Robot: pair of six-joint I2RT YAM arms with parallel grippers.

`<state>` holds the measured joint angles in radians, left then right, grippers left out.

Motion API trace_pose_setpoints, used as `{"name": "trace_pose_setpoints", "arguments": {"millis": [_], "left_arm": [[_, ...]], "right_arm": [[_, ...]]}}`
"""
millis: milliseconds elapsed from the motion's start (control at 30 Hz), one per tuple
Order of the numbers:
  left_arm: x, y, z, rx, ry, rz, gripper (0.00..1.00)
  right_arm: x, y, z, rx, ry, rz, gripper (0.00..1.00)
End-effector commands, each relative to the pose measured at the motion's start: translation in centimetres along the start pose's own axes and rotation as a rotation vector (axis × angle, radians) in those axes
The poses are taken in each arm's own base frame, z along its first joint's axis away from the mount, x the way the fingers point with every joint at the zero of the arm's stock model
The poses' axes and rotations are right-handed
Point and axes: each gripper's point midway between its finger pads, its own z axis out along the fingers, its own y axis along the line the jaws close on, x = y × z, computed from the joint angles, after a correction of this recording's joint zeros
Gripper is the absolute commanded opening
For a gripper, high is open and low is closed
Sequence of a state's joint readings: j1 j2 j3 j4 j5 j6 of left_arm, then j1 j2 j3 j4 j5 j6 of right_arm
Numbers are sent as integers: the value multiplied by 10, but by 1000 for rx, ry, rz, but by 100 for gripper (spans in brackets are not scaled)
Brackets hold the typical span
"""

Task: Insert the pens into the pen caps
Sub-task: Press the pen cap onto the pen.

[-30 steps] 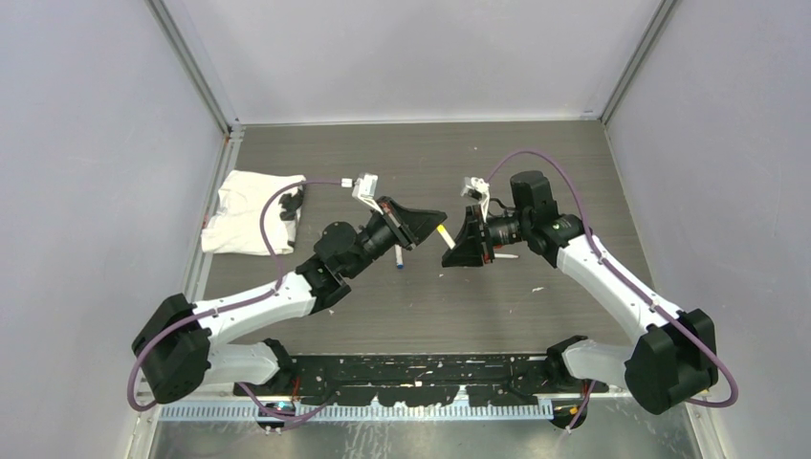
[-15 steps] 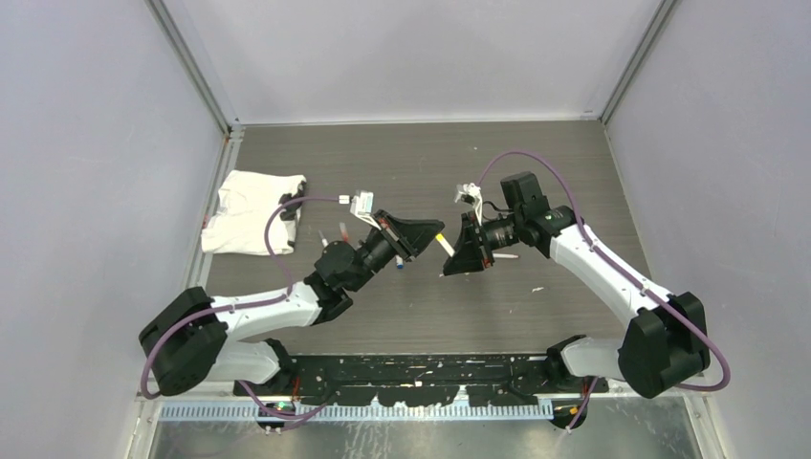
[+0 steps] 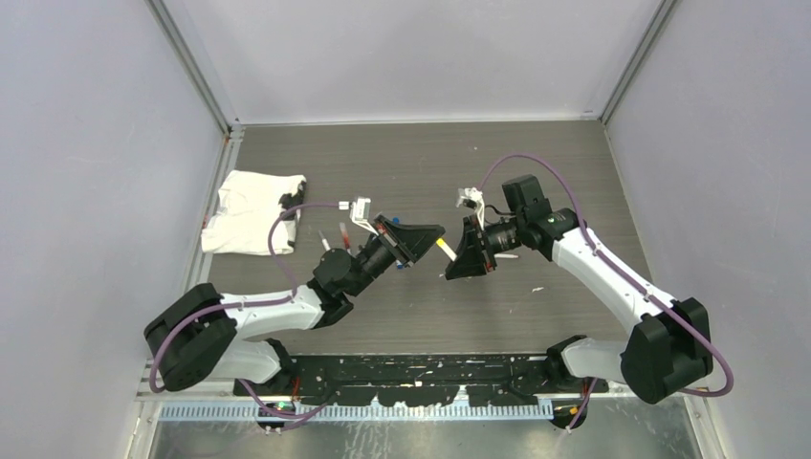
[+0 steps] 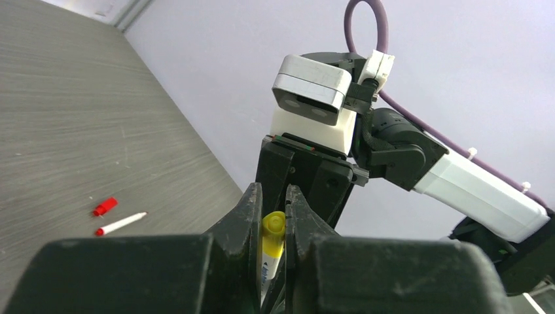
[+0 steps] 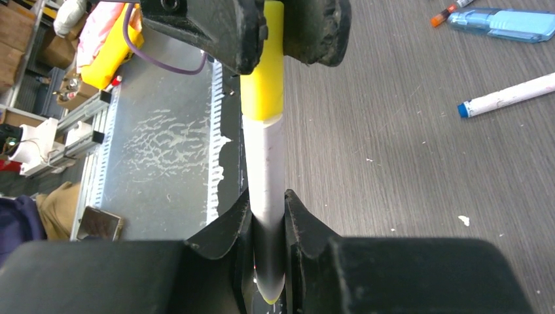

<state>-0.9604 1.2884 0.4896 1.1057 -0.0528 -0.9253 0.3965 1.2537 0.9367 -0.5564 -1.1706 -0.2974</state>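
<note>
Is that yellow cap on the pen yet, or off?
On, or nearly: in the right wrist view the yellow cap sits flush on the white pen, no tip showing between them.

Table [image 5: 406, 170] is matt wood-grain, pen [image 5: 265, 170] smooth white plastic, cap [image 5: 262, 78] yellow plastic, fingers [image 5: 226, 229] matt black, cloth [image 3: 244, 220] crumpled.
</note>
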Motion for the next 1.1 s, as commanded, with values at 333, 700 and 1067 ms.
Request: {"name": "trace_pose_setpoints", "arguments": {"millis": [333, 700, 1067], "left_arm": [[121, 20, -62, -200, 562, -10, 1], [136, -26, -33, -56, 544, -354, 1], [148, -8, -64, -222, 698, -197, 1]], "right_arm": [[-58, -51, -28, 347, -134, -149, 1], [-50, -55, -18, 395, -59, -252, 1], [-60, -48, -24, 399, -97, -273, 1]]}}
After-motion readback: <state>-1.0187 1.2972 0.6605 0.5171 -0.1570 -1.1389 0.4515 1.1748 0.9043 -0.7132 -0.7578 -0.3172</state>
